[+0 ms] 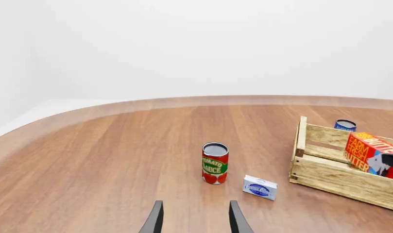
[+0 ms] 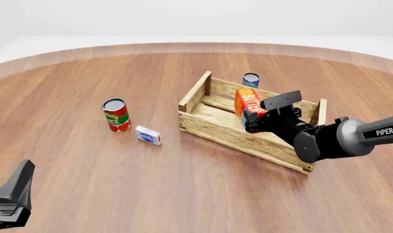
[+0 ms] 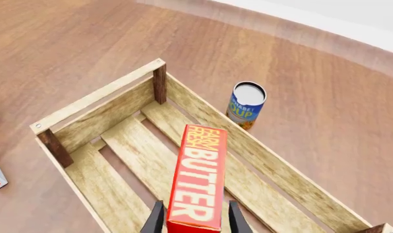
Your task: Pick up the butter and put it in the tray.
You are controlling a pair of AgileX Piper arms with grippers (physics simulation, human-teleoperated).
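Left gripper (image 2: 11,196) at near table edge, fingers spread, nothing between. Tomato sauce can (image 2: 116,114) and small white-blue box (image 2: 148,135) on table (image 2: 86,73), left of tray (image 2: 209,127). Right gripper (image 3: 195,221) clamped on butter (image 2: 247,108), carried tilted above tray's slatted floor, not resting on it. Red-orange carton, "FARM FRESH BUTTER" lettering legible in right wrist view. Blue soup can (image 2: 250,80) just behind tray's far wall, outside it.

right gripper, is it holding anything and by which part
Yes: the right gripper clamps the butter by its long side faces near one end, above the tray.
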